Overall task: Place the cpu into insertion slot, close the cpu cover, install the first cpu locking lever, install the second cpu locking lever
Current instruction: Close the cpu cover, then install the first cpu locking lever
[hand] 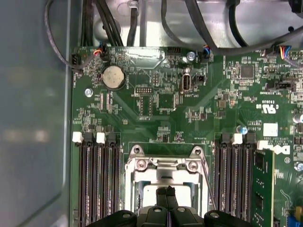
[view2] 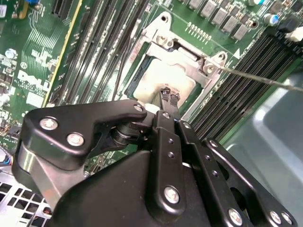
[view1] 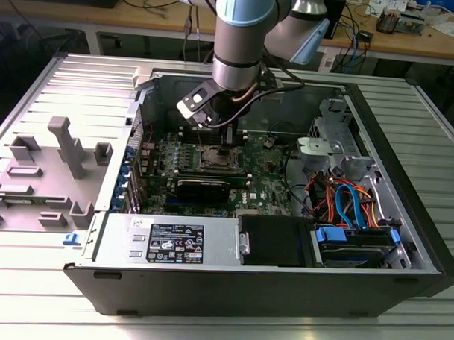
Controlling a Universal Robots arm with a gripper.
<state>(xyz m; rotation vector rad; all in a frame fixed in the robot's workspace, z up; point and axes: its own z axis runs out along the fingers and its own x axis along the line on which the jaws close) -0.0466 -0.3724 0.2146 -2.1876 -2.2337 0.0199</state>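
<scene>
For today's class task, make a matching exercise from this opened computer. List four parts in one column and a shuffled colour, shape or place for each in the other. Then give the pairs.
Column one
1. cpu
2. coin battery
3. memory slots
4. gripper

Column two
A. long and black, on either side of the insertion slot
B. black, poised right at the cpu
C. round and silver, on the green board
D. square and pale grey, framed by the cpu cover

Pairs: 1-D, 2-C, 3-A, 4-B

Coin battery [hand: 113, 77], black memory slots [hand: 97, 182]
</scene>
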